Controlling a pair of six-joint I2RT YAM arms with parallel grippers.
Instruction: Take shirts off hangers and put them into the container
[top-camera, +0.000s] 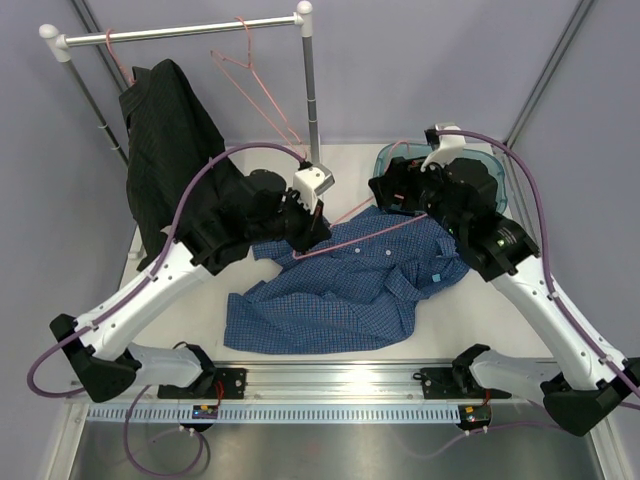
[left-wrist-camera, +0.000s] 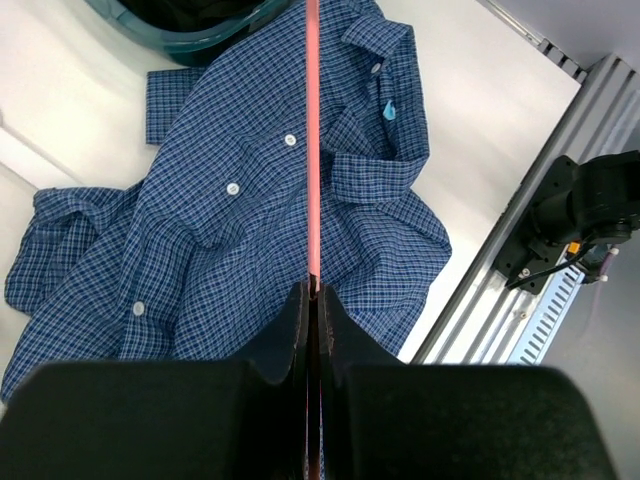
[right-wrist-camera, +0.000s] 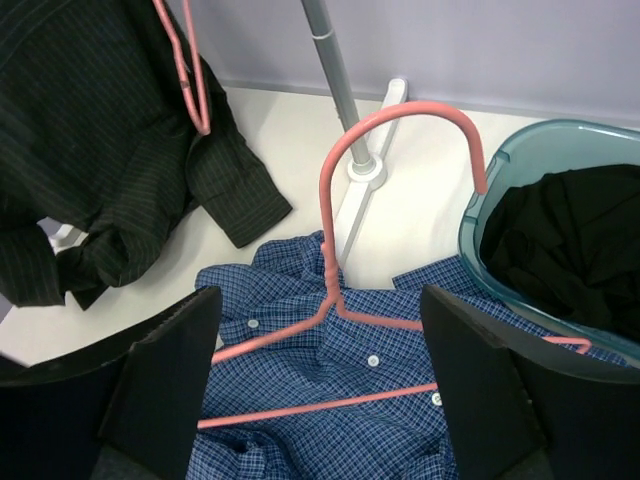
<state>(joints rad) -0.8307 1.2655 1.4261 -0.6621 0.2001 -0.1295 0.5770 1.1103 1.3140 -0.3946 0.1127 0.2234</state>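
Left fingers (left-wrist-camera: 292, 335) are pressed together, pinching one straight run of the pink hanger (left-wrist-camera: 313, 150). In the left wrist view the wire runs off toward 12 o'clock.

Right fingers (right-wrist-camera: 170, 370) are spread wide. The hanger's neck and shoulders sit in the gap and touch neither finger.

The hanger is held above the blue check shirt (top-camera: 345, 290), with its hook pointing to 12 o'clock in the right wrist view, next to the container rim.

The blue shirt is crumpled at the centre of the tabletop (top-camera: 345, 170), its collar end toward 2 o'clock.

The teal container (top-camera: 492, 160) stands at 2 o'clock on the tabletop, partly behind the right arm. A black shirt (right-wrist-camera: 560, 240) is inside it.

A dark striped shirt (top-camera: 165, 150) hangs at 10 o'clock from the rail (top-camera: 180, 30). An empty hanger (top-camera: 255, 85) hangs from the rail at 12 o'clock.
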